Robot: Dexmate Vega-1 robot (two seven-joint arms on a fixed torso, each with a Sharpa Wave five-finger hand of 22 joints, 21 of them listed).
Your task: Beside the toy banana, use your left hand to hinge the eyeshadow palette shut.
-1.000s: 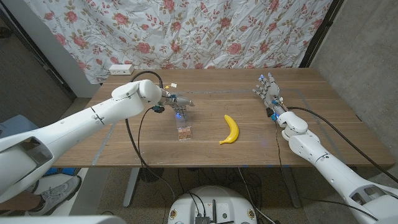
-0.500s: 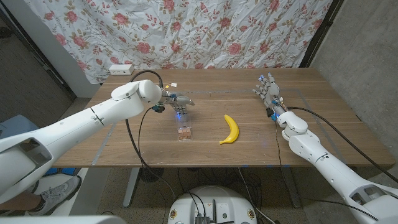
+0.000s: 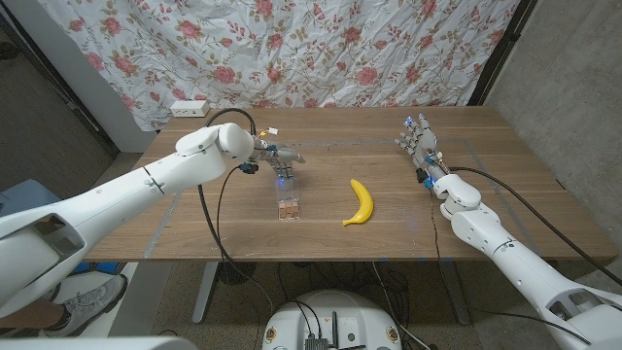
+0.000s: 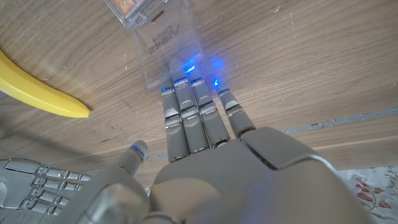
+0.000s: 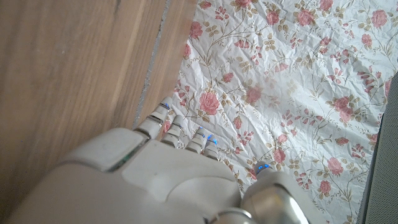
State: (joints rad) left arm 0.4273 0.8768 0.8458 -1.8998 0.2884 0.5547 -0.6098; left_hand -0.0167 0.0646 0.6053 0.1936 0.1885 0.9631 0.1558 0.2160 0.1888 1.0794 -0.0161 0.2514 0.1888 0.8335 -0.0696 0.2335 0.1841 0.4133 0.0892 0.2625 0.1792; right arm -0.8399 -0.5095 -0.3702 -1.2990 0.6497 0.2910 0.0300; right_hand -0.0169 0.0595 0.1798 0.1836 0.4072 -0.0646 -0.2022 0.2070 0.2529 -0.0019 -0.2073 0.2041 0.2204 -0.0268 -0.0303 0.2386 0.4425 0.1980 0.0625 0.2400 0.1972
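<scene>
Wooden desk, plank grain running left to right. Floral rose-print sheet hangs behind the far edge. White power strip lies at the far left corner. Grey wall beyond the right edge.

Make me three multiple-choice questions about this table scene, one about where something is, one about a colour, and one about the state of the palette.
1. Where is the banana relative to the palette in the head view?
A. On the side toward the right hand
B. On the side toward the left arm
C. On top of it

2. What colour is the banana?
A. Green
B. Yellow
C. Red

3. What state is the palette in?
A. Shut
C. Open, with its clear lid laid out on the table
B. Held in the air

Answers: 1 A, it lies on the right hand's side. 2 B, plainly yellow. 3 C, the lid lies toward the left hand's fingertips.
</scene>
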